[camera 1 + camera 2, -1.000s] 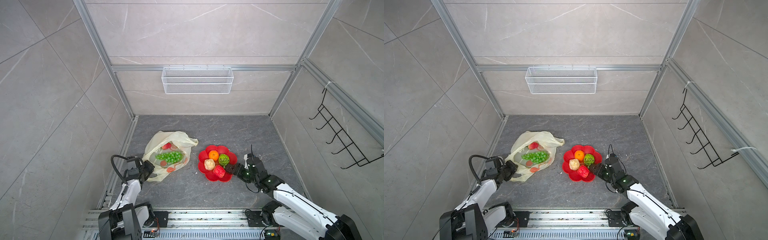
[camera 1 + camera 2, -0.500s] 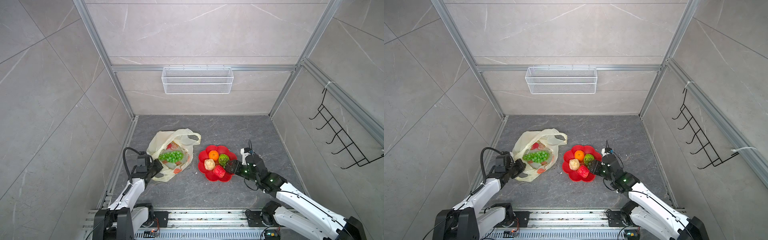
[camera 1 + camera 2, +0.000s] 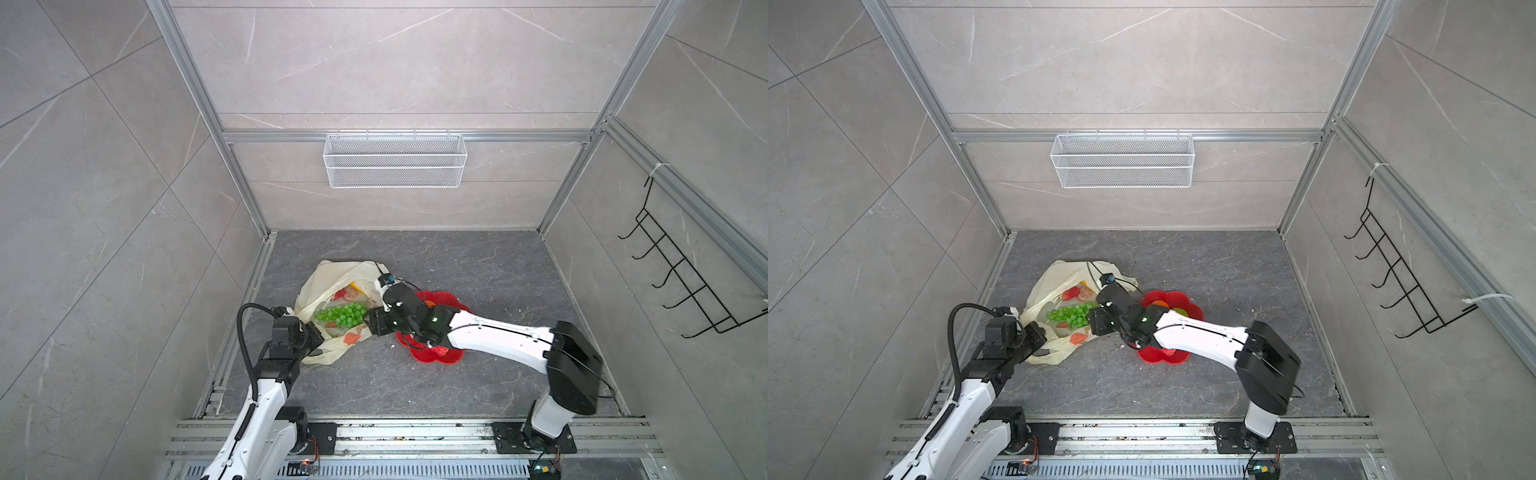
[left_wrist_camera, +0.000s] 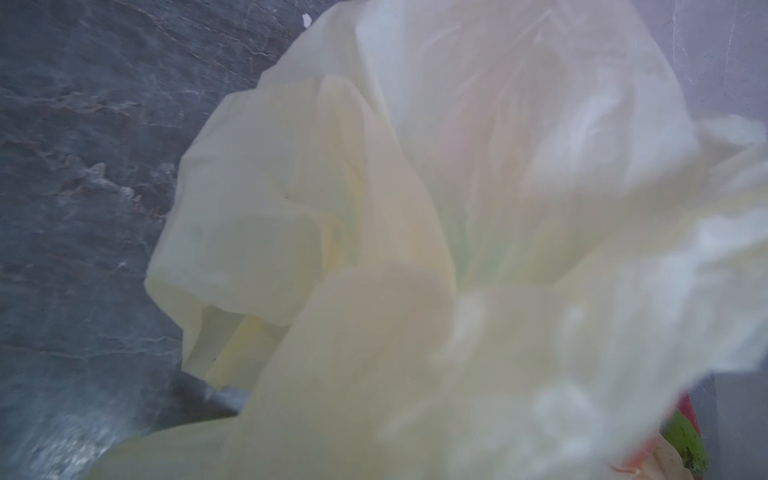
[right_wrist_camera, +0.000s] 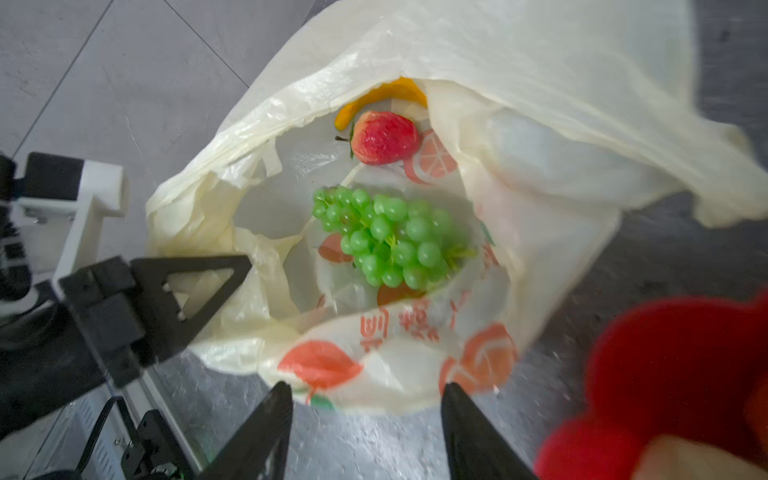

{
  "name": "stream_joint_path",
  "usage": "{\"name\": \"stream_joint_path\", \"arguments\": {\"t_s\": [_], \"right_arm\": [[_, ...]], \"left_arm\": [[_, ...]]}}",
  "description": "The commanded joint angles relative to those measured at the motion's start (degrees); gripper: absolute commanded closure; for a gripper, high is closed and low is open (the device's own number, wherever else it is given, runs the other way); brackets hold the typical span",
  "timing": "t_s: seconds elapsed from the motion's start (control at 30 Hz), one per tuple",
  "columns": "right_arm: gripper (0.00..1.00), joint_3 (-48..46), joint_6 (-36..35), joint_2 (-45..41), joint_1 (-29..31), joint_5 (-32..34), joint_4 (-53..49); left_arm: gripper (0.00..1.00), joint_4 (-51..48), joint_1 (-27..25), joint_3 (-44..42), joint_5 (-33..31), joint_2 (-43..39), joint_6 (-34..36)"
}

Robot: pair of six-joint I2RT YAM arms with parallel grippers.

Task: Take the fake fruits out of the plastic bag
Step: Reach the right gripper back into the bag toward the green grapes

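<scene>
- Red flower-shaped plate (image 3: 441,297) lies flat on the dark grey marbled floor slab (image 3: 478,257). Its scalloped rim shows in both top views (image 3: 1168,297); in the right wrist view it is a red blur (image 5: 673,353).
- White wire-mesh basket (image 3: 395,162) hangs on the back wall, well beyond the plate and higher, under a horizontal aluminium rail (image 3: 519,136).
- Black wire hook rack (image 3: 681,282) is on the side wall, well right of the plate, with several hooks.
- White zip tie (image 3: 1485,297) sits at the rack's near end.
- Pale grey tiled walls (image 3: 104,187) stand left, right and beyond the plate.
- Slotted aluminium base rail (image 3: 415,432) crosses nearer than the plate.
</scene>
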Motion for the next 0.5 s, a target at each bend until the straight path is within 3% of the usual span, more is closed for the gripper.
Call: {"name": "stream_joint_path", "arguments": {"t_s": [0.0,0.27,0.47], "right_arm": [[0.42,7.9,-4.2,6.9,0.4,-1.7,-3.9],[0.44,24.3,-9.1,22.6,1.0,-4.2,-8.0],[0.41,35.2,-12.8,31.4,1.1,-1.0,-10.0]], "left_arm": [[1.00,-5.4,-0.1,-0.2,-2.9,-3.0,-0.8],[1.00,-6.8,0.1,2.0,-5.3,-2.5,3.5],[1.00,-4.0,0.1,1.1,-3.4,-2.3,4.3]]}}
